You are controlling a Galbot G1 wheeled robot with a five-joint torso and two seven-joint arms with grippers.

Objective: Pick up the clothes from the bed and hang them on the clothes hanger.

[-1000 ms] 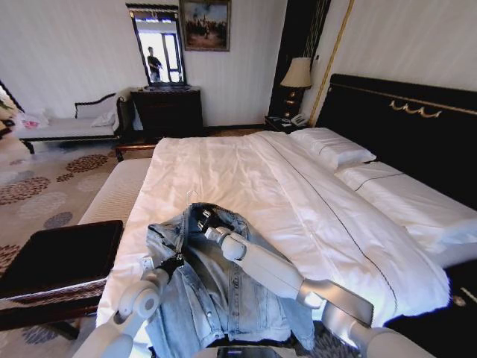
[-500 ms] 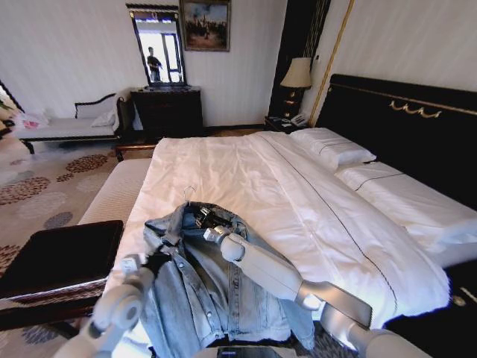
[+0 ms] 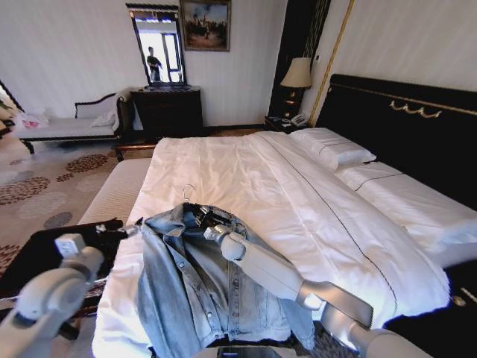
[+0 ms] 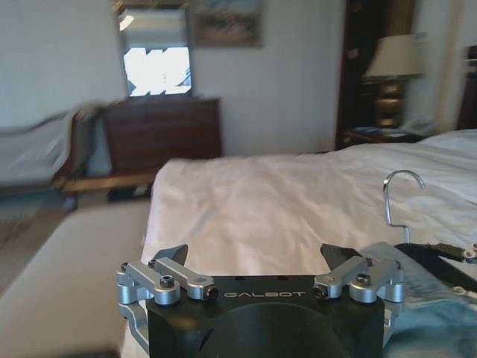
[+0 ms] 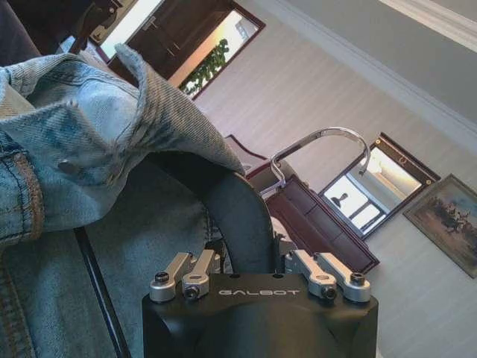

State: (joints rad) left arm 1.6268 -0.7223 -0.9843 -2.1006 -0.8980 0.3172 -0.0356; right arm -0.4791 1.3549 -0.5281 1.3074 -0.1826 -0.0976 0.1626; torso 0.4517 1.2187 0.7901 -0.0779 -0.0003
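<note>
White bed [image 3: 246,171] bears the jacket [image 3: 201,287] — right gripper [image 5: 257,261] clamped on its hanger [image 5: 223,209], left gripper [image 4: 257,261] wide, empty.

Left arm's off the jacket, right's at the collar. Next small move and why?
Probably lift the right gripper slightly. In the right wrist view its jaws clamp the black clothes hanger inside the collar of the denim jacket, which lies on the bed. The left gripper is open, off to the side.
</note>
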